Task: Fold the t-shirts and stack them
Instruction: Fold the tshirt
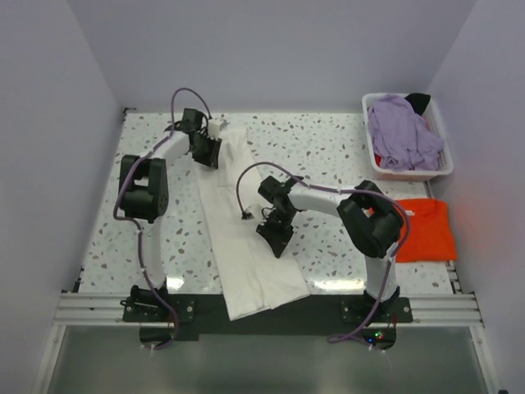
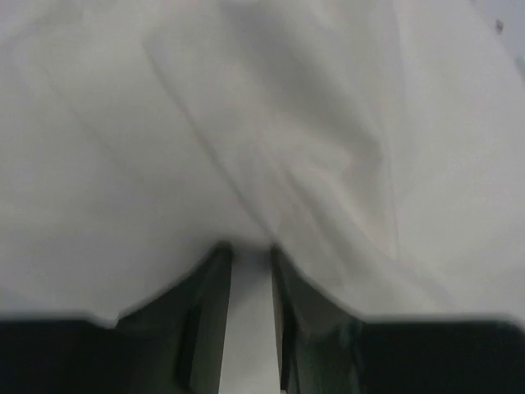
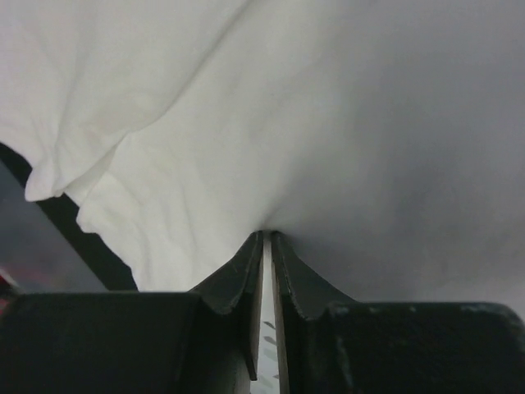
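The large cream-white t-shirt (image 1: 246,254) lies as a long, narrow folded strip from the far left of the table to its near edge, where its end hangs over the rail. My left gripper (image 1: 207,152) is part open at the shirt's far end. In the left wrist view, cloth (image 2: 246,123) fills the frame and sits between the jaws of the left gripper (image 2: 252,250). My right gripper (image 1: 277,240) is shut on the shirt's right edge near the middle. In the right wrist view the right gripper (image 3: 267,236) pinches the cloth (image 3: 246,123). The orange-red t-shirt (image 1: 426,230) lies folded at the right edge. The lavender t-shirt (image 1: 402,135) is bunched in the basket.
The white plastic basket (image 1: 410,173) stands at the far right corner, with a dark item (image 1: 418,101) at its back. The speckled tabletop (image 1: 320,148) is walled on the left, back and right. The metal rail (image 1: 98,308) runs along the near edge.
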{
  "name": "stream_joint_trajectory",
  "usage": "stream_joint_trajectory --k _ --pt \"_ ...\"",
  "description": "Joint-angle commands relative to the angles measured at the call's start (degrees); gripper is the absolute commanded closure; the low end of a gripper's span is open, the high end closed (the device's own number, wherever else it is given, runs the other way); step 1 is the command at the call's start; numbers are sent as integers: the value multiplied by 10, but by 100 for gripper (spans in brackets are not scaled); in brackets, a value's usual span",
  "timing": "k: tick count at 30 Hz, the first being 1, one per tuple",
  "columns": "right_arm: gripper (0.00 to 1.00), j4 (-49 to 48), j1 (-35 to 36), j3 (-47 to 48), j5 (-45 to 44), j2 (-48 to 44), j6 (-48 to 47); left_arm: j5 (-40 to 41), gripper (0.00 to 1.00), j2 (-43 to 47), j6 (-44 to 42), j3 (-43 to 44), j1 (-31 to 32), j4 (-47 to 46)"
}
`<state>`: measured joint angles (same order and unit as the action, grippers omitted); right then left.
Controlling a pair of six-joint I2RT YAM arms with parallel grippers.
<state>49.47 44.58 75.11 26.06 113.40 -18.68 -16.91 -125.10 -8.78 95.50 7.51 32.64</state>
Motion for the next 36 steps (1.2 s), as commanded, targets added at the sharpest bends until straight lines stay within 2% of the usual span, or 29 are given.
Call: stream_joint_trajectory --k 1,5,6,11,15,17,19,23,24,27,31,36 --pt "85 -32 -19 -30 98 -35 33 0 69 -64 -10 41 40 29" --pt "80 -52 -84 -16 114 -85 47 -13 71 -120 -2 113 80 28" --pt "79 -51 -118 -7 113 -88 48 -15 72 -133 7 155 87 28" --pt "80 -56 -186 90 40 -51 43 -52 72 -221 50 295 95 -11" --pt "82 -66 -208 181 -15 6 57 -55 60 -185 56 307 84 -93" --pt "83 -75 -211 227 -31 38 65 -59 58 -147 54 309 77 -109" --pt "83 -90 -212 271 -35 59 83 -70 58 -102 45 297 68 -105" --pt "83 -106 -210 330 -30 113 114 -93 58 -10 38 189 56 -104" --pt "83 -114 -209 345 -29 131 125 -95 58 18 30 130 55 -102" --pt "84 -133 -204 355 -36 151 139 -104 61 52 19 38 53 -102" --pt "84 -163 -202 357 -51 183 155 -107 66 64 24 -35 53 -120" --pt "87 -189 -208 355 -105 204 174 -106 67 44 37 -42 51 -136"
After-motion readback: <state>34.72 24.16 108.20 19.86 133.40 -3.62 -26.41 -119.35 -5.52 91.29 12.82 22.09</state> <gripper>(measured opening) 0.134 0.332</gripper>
